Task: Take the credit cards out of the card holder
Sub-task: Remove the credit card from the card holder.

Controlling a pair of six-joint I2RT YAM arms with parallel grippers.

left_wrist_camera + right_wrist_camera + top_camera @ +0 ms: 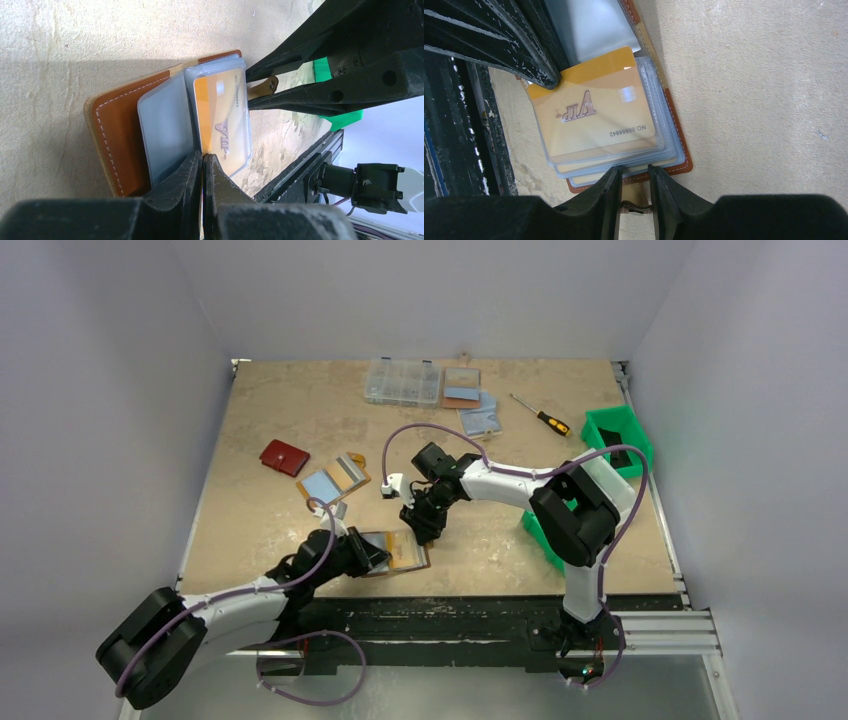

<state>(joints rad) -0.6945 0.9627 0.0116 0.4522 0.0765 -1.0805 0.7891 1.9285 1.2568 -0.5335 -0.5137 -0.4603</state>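
Top external view: the holder (pixel 418 562) lies open and flat on the tabletop (pixel 280 400), close to the near edge and about midway along it, with both arms bent in over it. The left pincer (pixel 372 552) meets it from the left and the right pincer (pixel 425 528) from the right. In the left wrist view, the brown leather cover faces up on one side, a grey sleeve (pixel 167 130) lies beside it, and a gold card (pixel 225 115) sits in the top clear sleeve of a small stack. One long edge of the card pokes bare out of its sleeve. The left pincer's fingers (pixel 187 172) are pressed together right at that bare edge, and the right wrist view shows one fingertip lying on the card's bare corner, so it looks pinched on the card. The right pincer's fingers (pixel 611 187) stand narrowly apart with the tab (pixel 264 87) filling the gap between them, clamped on it at the holder's outer edge. A red wallet (pixel 284 457) lies nearer the left edge, a clear box (pixel 402 381) by the far edge, and a green bin (pixel 620 435) at the right edge.
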